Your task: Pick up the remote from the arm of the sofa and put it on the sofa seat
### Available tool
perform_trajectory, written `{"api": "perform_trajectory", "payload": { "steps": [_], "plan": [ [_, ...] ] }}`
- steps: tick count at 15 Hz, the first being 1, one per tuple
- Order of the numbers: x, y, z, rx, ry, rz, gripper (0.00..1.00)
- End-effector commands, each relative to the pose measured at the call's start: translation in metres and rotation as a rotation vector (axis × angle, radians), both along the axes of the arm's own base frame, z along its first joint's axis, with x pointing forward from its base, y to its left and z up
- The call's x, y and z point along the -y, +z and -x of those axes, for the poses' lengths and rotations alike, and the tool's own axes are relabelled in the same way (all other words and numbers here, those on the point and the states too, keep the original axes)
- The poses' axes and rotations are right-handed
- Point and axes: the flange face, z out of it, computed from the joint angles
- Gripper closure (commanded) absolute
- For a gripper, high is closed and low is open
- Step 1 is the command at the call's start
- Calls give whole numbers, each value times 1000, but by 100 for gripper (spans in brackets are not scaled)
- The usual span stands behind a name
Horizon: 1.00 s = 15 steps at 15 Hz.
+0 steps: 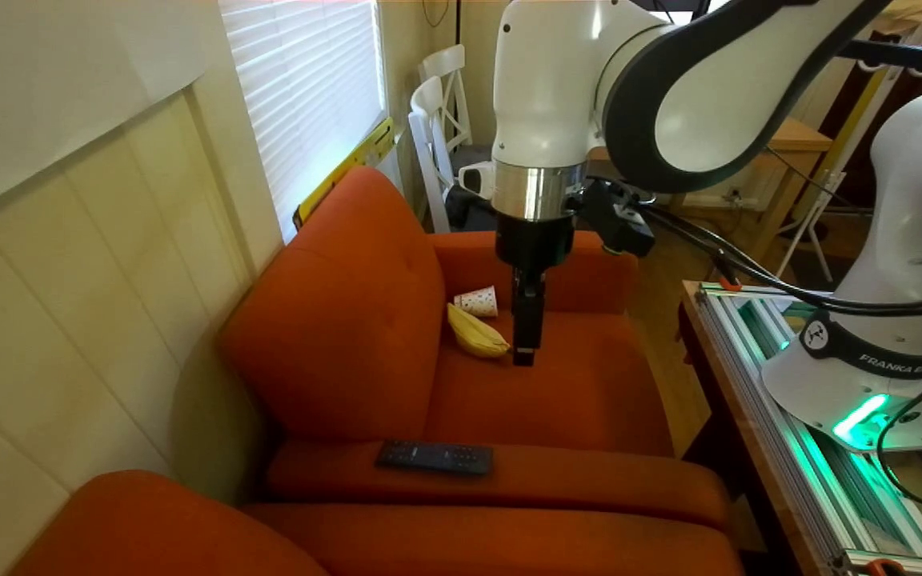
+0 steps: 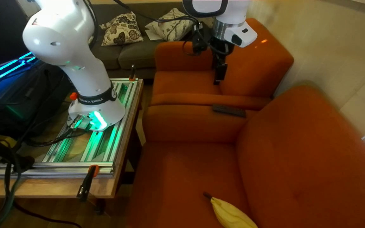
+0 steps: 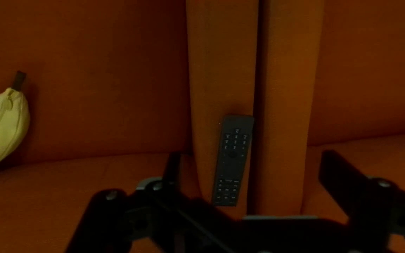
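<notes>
The remote [image 1: 434, 457] is a slim black bar lying flat on the arm of the sofa [image 1: 589, 480], near the back cushion. It also shows in an exterior view [image 2: 229, 110] and in the wrist view [image 3: 233, 161]. The orange-red sofa seat [image 1: 557, 392] is lower, beside that arm; it also shows in an exterior view [image 2: 185, 177] and in the wrist view [image 3: 100, 77]. My gripper [image 1: 523, 356] points down, above the sofa and apart from the remote. In the wrist view its fingers [image 3: 251, 158] are wide apart and empty, with the remote seen between them, below.
A yellow banana [image 1: 477, 332] and a spotted white cup [image 1: 477, 302] lie on the seat by the back cushion [image 1: 349, 320]. A second orange-red arm [image 1: 509, 544] stands right beside the remote's arm. The robot's table [image 2: 119, 177] stands along the sofa's front.
</notes>
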Motion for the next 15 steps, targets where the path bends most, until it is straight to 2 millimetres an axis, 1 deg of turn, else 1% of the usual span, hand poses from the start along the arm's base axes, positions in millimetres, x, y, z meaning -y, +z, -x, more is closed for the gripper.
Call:
{"api": "perform_trajectory", "payload": {
  "steps": [1,2,4,9,12,15],
  "plan": [
    [-12,-28,-19,2,-110,-1,0],
    [-15,-34,-23,9,-140,1,0],
    [-22,-54,-33,4,-161,-4,0],
    [-29,-100,-59,-16,-188,10,0],
    [-32,-121,-71,-35,-211,17,0],
    [-38,-139,-81,-48,-214,9,0]
  ]
}}
